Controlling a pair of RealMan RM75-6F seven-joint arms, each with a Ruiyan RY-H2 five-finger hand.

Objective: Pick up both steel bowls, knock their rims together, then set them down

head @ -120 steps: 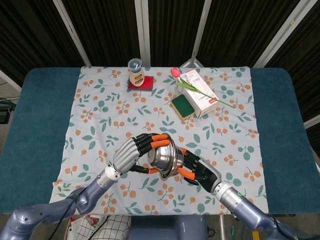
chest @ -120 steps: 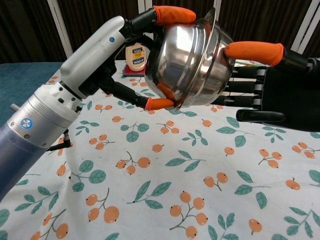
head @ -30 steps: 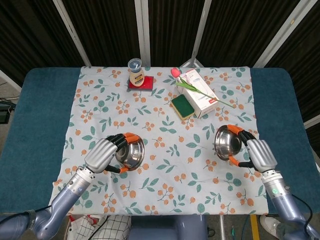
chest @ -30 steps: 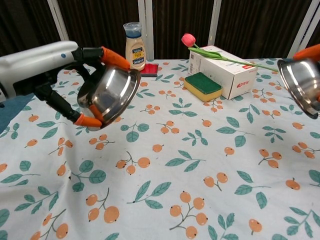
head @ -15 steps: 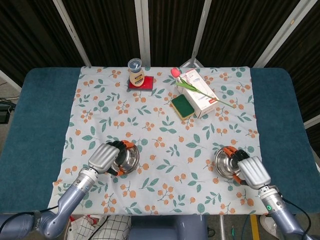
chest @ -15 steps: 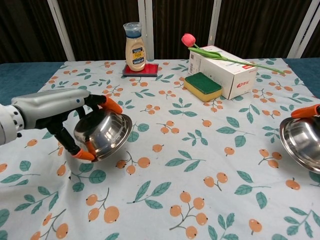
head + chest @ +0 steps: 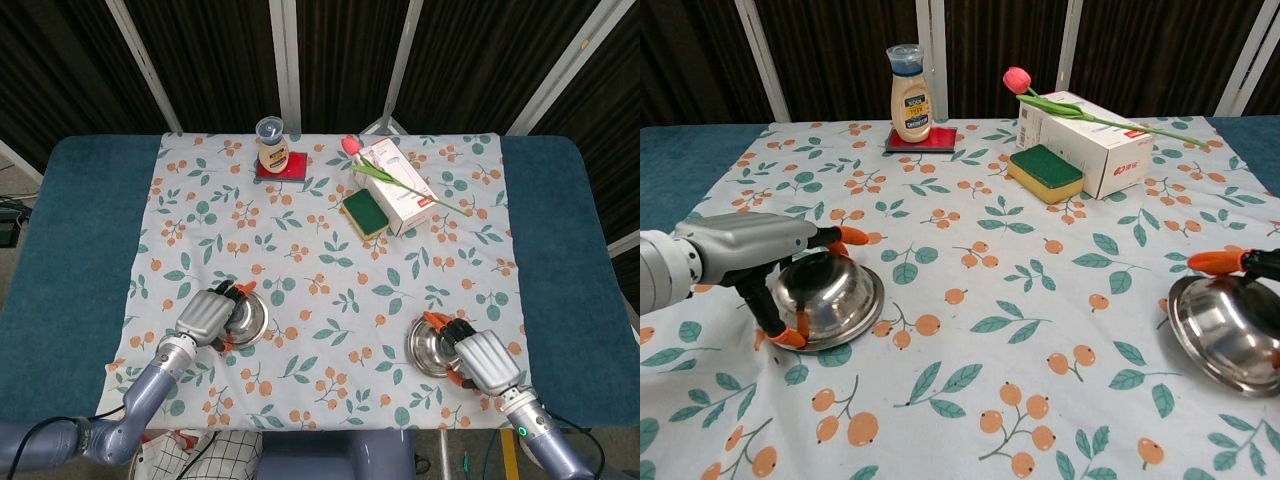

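The left steel bowl [image 7: 247,317] [image 7: 830,298] lies low on the floral cloth at the front left. My left hand [image 7: 205,317] [image 7: 745,250] still grips it, orange fingertips [image 7: 790,337] wrapped around its rim. The right steel bowl [image 7: 432,347] [image 7: 1230,332] is at the front right, opening downward, down at the cloth. My right hand [image 7: 483,362] holds it from the near right side, and one orange fingertip [image 7: 1215,262] reaches over the far rim. In the chest view most of the right hand is cut off by the frame edge.
At the back stand a sauce bottle [image 7: 270,143] [image 7: 908,90] on a red coaster, a white box [image 7: 397,190] [image 7: 1095,145] with a tulip [image 7: 1018,79] lying on it, and a green sponge [image 7: 364,213] [image 7: 1045,170]. The teal table [image 7: 70,230] shows on both sides of the cloth.
Both hands have lowered their bowls from the air to the cloth. The left bowl has tipped from tilted to nearly flat. The right bowl has moved nearer and slightly inward.
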